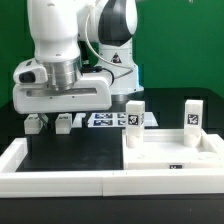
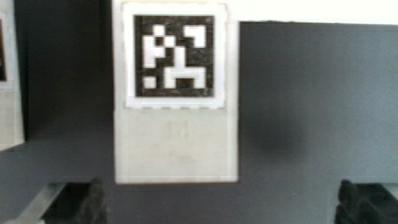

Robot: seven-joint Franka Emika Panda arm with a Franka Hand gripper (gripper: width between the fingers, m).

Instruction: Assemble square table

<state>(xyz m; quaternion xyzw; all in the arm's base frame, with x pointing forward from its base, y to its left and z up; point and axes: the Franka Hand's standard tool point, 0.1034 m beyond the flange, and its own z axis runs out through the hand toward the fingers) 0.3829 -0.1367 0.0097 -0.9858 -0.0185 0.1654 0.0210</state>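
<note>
Fingers [image 2: 71, 203] apart and empty, gripper [image 2: 221, 206] poised low over a white table leg [image 2: 175, 100] lying flat on the black worktop [image 2: 302, 110]. Long axis of that leg square to the closing line, tagged end pointing away, near end just short of the gap and closer to one finger than the other. From the exterior view, gripper [image 1: 50, 118] toward nine o'clock and square slab [image 1: 170, 155] toward four o'clock, with an upright leg [image 1: 135, 114] and a second upright leg [image 1: 190, 115] at its far corners. Probably the approach to a pick. Calls for a slight sideways correction and a short advance before closing across the narrow width.
</note>
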